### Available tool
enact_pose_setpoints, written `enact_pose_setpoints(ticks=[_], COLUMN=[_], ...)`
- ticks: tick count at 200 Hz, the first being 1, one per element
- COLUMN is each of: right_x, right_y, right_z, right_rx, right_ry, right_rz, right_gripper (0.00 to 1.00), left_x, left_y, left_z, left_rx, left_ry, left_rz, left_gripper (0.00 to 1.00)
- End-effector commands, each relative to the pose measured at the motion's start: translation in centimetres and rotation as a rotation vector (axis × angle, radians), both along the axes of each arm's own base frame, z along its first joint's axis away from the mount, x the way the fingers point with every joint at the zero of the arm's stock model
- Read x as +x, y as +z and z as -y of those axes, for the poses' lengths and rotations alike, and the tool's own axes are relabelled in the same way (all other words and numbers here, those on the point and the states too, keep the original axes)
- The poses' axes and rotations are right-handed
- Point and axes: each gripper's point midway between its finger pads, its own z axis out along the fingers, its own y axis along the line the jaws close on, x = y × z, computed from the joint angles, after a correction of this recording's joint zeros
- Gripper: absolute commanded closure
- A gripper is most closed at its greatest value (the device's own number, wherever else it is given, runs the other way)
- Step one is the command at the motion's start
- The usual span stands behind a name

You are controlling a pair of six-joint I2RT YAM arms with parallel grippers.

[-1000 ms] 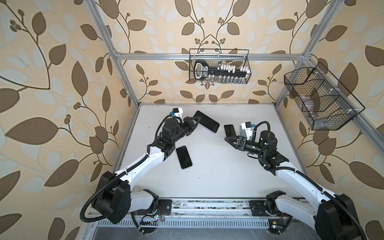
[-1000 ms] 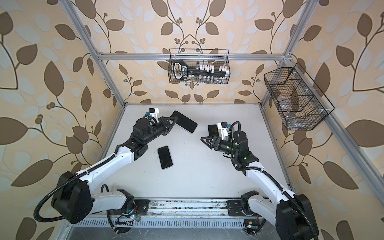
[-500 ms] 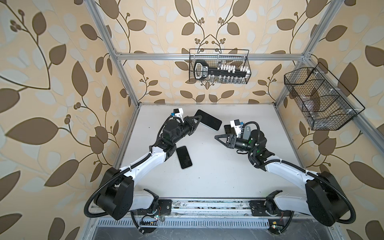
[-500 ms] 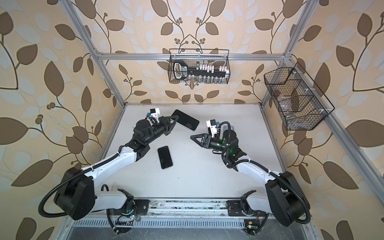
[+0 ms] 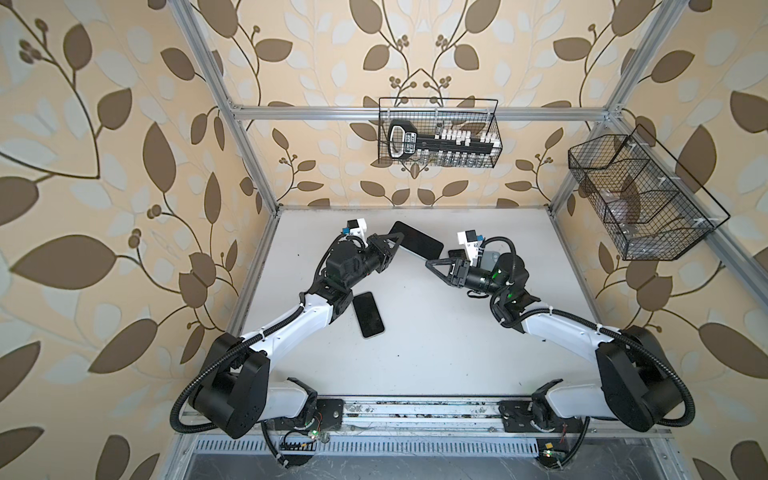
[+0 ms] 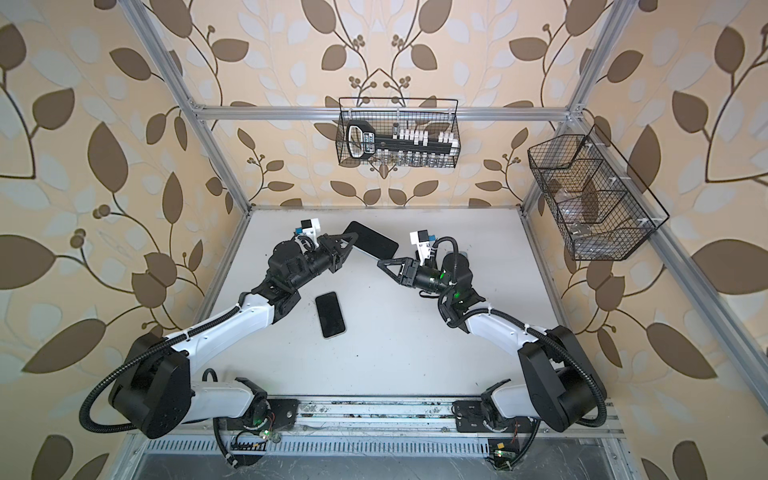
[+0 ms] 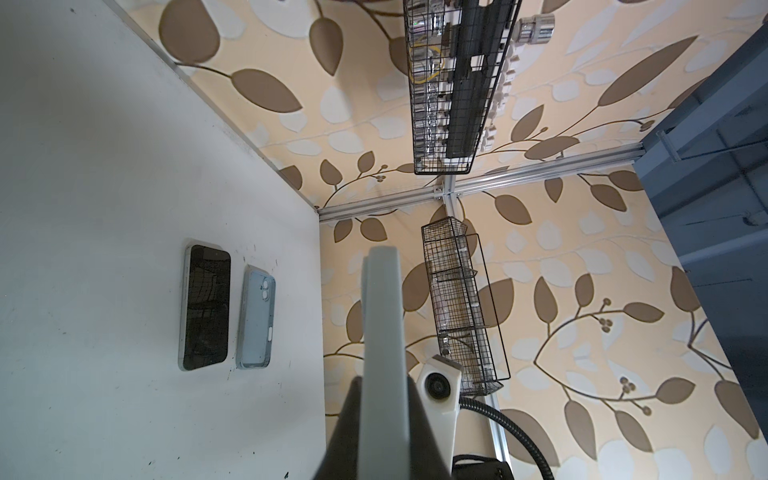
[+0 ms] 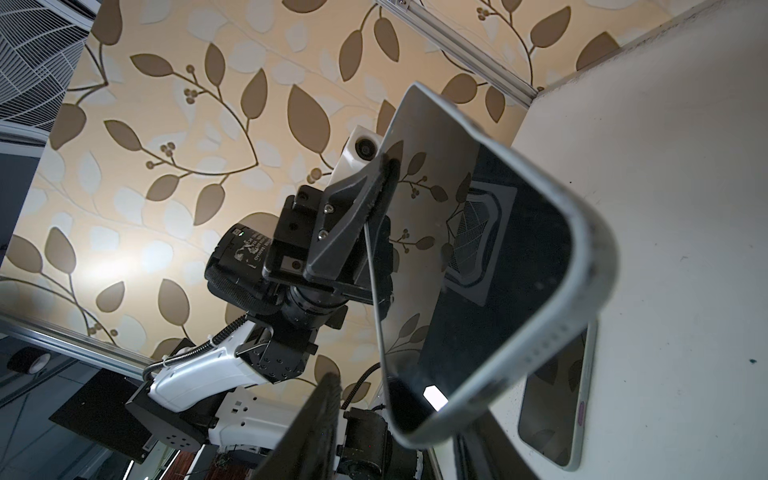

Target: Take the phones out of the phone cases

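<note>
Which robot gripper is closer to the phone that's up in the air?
Left. The left gripper is shut on one end of the phone, holding it above the table. The right gripper is at the phone's other end, jaws open around it, not clearly touching.

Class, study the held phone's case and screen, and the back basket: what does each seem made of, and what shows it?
Case: probably soft plastic or silicone; matte grey-blue rim, rounded corners. Screen: glass, glossy; it mirrors the leaf wallpaper. Basket: thin metal wire, seemingly black-coated; open grid mesh.
</note>
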Motion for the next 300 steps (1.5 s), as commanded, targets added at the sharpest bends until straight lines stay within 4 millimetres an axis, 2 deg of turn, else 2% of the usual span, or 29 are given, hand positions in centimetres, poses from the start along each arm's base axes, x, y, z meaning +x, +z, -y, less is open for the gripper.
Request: enact_pose_setpoints(ticks=[1,153,241,275,300], right_x=[0.4,0.8,0.7,0.6,0.5], right_y=[2.2,1.9,1.9,1.6,0.7], right_z=[-0.4,0.0,0.2,0.0,0.0], right_rx=[0.046,0.067,0.069,0.049,-0.004], right_ry=[0.002,-0.007,-0.017,-0.014,-0.017], right_rz=[0.046,0.038,0.042,0.063,0.098], right_gripper=[0.6,0.8,0.88,0.89,0.9], left_x=[-0.9,-0.9,-1.1,-0.9,-1.0], left_y=[3.7,3.3,3.4,2.2,2.1], left_z=[0.5,0.6,0.5,-0.3,-0.5], left_rx=[-0.076,-0.088,-0.11,-0.155,-0.202], left_ry=[-0.039,-0.044,-0.042,0.012,0.023], left_rz=[0.117,0.11,0.106,0.032,0.0], left_gripper=[1.0,1.0,1.0,1.0,1.0])
